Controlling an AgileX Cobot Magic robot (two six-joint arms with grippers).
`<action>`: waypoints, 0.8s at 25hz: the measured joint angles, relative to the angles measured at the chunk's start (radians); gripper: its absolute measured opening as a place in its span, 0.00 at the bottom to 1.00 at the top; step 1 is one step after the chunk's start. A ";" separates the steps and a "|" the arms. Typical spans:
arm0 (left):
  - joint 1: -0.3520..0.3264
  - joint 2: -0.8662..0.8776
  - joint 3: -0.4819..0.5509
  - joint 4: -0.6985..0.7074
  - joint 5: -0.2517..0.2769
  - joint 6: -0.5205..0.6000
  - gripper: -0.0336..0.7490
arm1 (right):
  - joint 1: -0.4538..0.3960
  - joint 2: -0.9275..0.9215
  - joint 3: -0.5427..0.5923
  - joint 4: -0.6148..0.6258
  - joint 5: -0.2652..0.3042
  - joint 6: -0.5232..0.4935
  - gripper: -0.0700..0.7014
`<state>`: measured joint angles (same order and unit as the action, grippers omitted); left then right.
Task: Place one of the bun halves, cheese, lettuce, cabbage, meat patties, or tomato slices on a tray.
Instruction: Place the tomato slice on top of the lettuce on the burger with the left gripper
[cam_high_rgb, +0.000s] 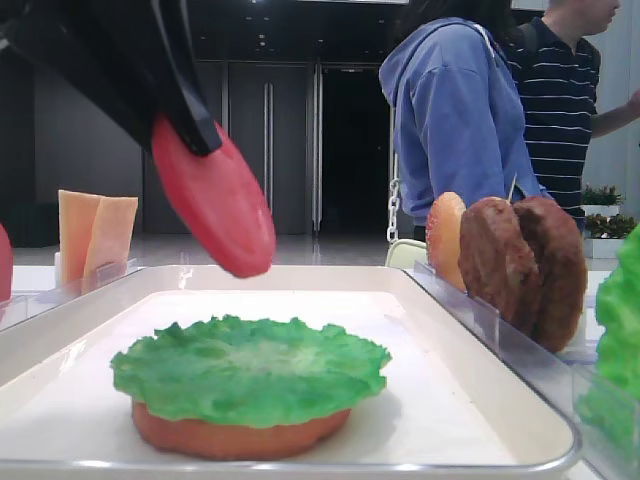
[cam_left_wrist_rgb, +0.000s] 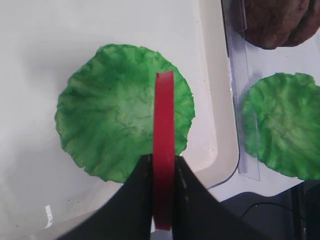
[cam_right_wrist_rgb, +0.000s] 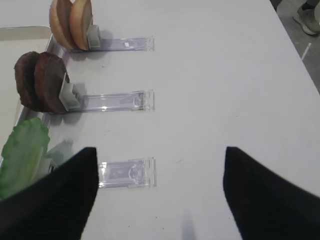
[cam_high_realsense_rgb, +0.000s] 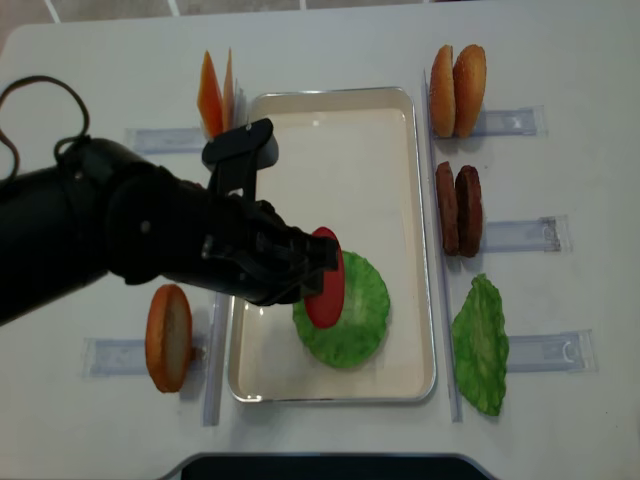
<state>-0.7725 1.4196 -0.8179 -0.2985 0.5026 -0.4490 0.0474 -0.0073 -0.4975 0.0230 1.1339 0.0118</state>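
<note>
I have a tomato slice (cam_left_wrist_rgb: 164, 165) clamped edge-on in my left gripper (cam_left_wrist_rgb: 163, 200), hanging just above the lettuce (cam_high_rgb: 250, 368) that already sits on a bun half (cam_high_rgb: 235, 436) in the tray (cam_high_realsense_rgb: 410, 150) — so this is the carry-over, nearly done. Next, I judge, I should lower, tip the slice flat over the leaf's centre, then part the fingers. My right gripper (cam_right_wrist_rgb: 157, 192) waits with its fingers wide apart and empty over the table (cam_right_wrist_rgb: 225, 75).

The left hand (cam_left_wrist_rgb: 163, 175) is squeezed tight on a red slice, held up in the air on its edge. The right hand (cam_right_wrist_rgb: 157, 192) hangs with fingers spread wide, holding nothing.
</note>
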 joint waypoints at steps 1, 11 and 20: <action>0.000 0.010 0.000 -0.017 -0.007 0.016 0.11 | 0.000 0.000 0.000 0.000 0.000 0.000 0.77; -0.001 0.094 0.000 -0.209 -0.061 0.189 0.11 | 0.000 0.000 0.000 0.000 0.000 0.000 0.77; -0.001 0.155 0.000 -0.316 -0.085 0.290 0.11 | 0.000 0.000 0.000 0.000 0.000 0.000 0.77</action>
<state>-0.7733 1.5742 -0.8179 -0.6147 0.4174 -0.1590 0.0474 -0.0073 -0.4975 0.0230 1.1339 0.0118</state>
